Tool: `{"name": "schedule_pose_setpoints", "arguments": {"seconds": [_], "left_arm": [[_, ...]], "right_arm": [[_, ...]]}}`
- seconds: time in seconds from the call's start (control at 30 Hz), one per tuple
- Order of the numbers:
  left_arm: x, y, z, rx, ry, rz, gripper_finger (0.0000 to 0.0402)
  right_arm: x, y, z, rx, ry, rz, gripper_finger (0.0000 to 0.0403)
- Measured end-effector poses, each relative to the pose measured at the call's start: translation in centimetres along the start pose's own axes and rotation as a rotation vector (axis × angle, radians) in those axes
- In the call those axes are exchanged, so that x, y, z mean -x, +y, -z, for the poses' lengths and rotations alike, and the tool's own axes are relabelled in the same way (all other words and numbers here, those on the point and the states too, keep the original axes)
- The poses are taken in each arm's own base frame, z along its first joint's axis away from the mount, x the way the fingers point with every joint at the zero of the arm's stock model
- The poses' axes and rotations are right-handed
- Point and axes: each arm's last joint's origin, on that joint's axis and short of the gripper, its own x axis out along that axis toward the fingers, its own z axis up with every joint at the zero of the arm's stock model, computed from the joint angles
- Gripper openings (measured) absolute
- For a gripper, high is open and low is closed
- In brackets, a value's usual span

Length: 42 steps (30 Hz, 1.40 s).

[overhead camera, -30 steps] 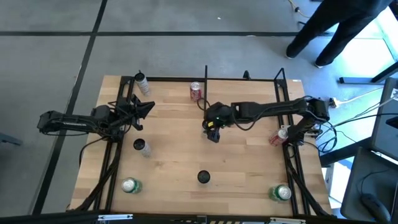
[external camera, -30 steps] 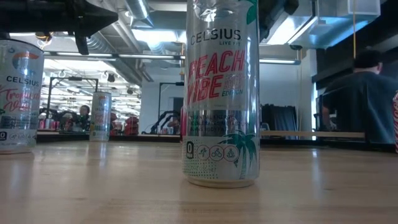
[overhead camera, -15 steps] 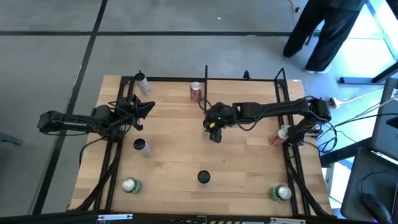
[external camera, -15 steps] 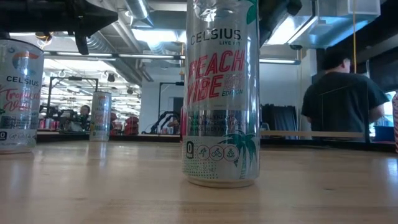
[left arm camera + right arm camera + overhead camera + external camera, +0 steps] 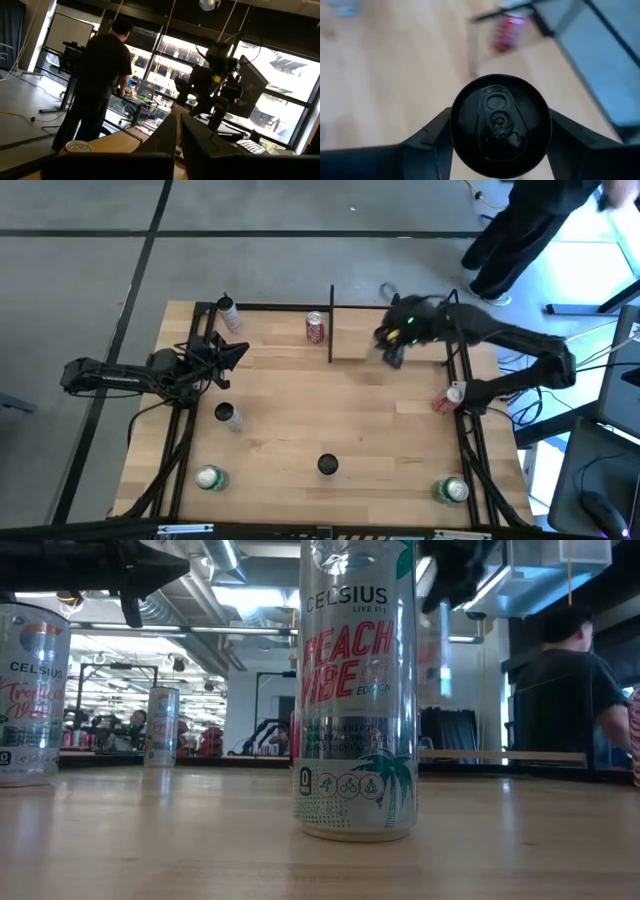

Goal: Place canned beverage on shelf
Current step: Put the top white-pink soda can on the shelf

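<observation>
My right gripper (image 5: pixel 390 348) is shut on a pale silver can with a black top (image 5: pixel 500 125) over the shelf (image 5: pixel 355 348), a light board framed by black rods at the table's far edge. In the low view the gripper (image 5: pixel 455 570) shows as a dark blur up high. My left gripper (image 5: pixel 225 358) is shut and empty above the table's left side; its fingers (image 5: pixel 170 132) point into the room. My right gripper pinches the silver can between its two fingers, one on each opposite side of the wall (image 5: pixel 454 131) just below the top rim. The can's top faces the wrist camera, so the can stands upright in the hold. It is clear of the tabletop.
A red can (image 5: pixel 315 327) stands left of the shelf's post. More cans stand at the far left (image 5: pixel 229 313), left middle (image 5: pixel 229 417), near left (image 5: pixel 209 478), near middle (image 5: pixel 328 465), near right (image 5: pixel 452 490) and right edge (image 5: pixel 447 400). A person (image 5: pixel 530 220) moves beyond the far edge.
My right gripper has swung from the table's middle up and toward the far right, carrying the silver can over to the shelf. The person behind the table has shifted about.
</observation>
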Motion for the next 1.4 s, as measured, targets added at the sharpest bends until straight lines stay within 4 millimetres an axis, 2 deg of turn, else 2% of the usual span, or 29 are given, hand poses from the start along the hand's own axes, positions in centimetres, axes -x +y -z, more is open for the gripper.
{"name": "schedule_pose_setpoints", "arguments": {"seconds": [0.3, 0.43, 0.6, 0.9, 1.03, 1.4], "left_arm": [[0.0, 0.0, 0.0, 0.001, 0.000, -0.003, 0.0016], [0.0, 0.0, 0.0, 0.011, 0.000, -0.001, 0.0016], [0.0, 0.0, 0.0, 0.033, 0.001, 0.003, 0.0016], [0.0, 0.0, 0.0, 0.032, -0.001, -0.003, 0.0016], [0.0, 0.0, 0.0, 0.026, -0.004, -0.014, 0.0016], [0.0, 0.1, 0.0, 0.026, -0.011, -0.037, 0.0016]], "right_arm": [[2.9, -7.8, 2.4, -0.075, 0.055, 0.184, 0.0217], [3.3, -10.6, 3.3, -0.111, 0.052, 0.189, 0.0217], [2.6, -12.6, 5.4, -0.163, 0.092, 0.165, 0.0217], [2.0, -14.3, 9.1, -0.249, 0.113, 0.194, 0.0217], [1.8, -14.6, 9.6, -0.247, 0.078, 0.192, 0.0217], [0.6, -14.6, 10.6, -0.187, 0.149, 0.179, 0.0217]]}}
